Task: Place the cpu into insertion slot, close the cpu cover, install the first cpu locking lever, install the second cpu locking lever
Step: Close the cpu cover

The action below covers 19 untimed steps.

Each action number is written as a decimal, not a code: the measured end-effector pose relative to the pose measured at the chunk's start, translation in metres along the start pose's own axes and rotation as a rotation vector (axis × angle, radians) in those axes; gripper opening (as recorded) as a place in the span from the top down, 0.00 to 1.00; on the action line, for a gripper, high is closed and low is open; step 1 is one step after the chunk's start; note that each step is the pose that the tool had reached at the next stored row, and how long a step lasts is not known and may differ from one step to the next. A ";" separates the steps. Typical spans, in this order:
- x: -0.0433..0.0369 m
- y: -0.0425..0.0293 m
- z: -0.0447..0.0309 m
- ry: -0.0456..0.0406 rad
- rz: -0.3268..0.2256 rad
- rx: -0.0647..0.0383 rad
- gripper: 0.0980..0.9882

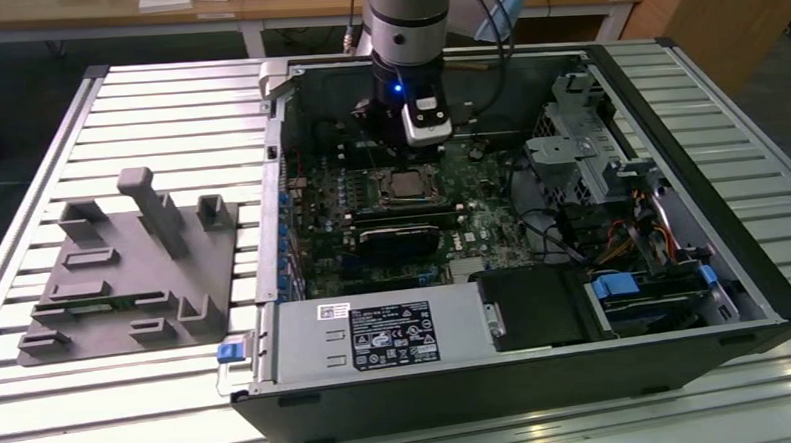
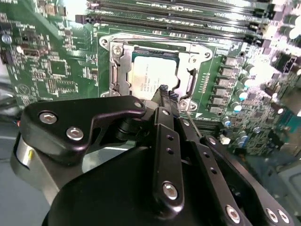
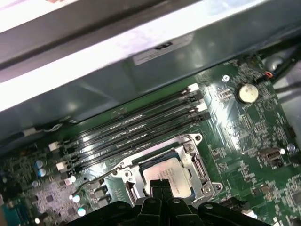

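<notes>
The gripper (image 2: 164, 92) is hovering with its fingers pressed together, nothing between them, over the near edge of the cpu (image 2: 149, 77). The chip is sitting in the insertion slot (image 1: 401, 184), at the centre of the exterior view, with the cpu cover (image 2: 120, 66) seemingly lying down around it. A wire locking lever (image 3: 96, 181) is sticking out beside the socket, apparently unlatched. The closed tips are probably serving as a pusher: they should be bearing on lever or frame metal, never the chip's top, and travelling slowly. Beyond, the memory slots (image 3: 136, 125) are lying parallel.
</notes>
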<state>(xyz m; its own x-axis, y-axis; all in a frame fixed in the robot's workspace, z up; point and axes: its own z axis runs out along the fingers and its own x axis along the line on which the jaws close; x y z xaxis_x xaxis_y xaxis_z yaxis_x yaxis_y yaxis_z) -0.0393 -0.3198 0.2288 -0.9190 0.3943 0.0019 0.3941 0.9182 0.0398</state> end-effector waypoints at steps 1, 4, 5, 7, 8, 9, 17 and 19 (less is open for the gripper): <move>0.0000 0.0000 0.0000 0.0006 -0.014 0.000 0.99; 0.0000 0.0000 0.0001 0.0022 -0.056 0.000 0.99; 0.0000 0.0000 0.0002 0.0028 -0.070 0.000 0.99; 0.0000 0.0000 0.0002 0.0038 -0.096 0.000 0.99; 0.0000 0.0000 0.0002 0.0043 -0.109 0.000 0.99; 0.0000 0.0000 0.0002 0.0048 -0.122 0.000 0.99; -0.0001 -0.0002 0.0007 0.0083 -0.213 0.001 0.99; -0.0007 -0.0016 0.0016 0.0083 -0.213 0.001 0.99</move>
<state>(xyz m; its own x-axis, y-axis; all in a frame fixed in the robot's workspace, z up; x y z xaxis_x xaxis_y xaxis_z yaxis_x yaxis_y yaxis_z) -0.0393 -0.3214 0.2271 -0.9815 0.1913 0.0018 0.1912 0.9808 0.0393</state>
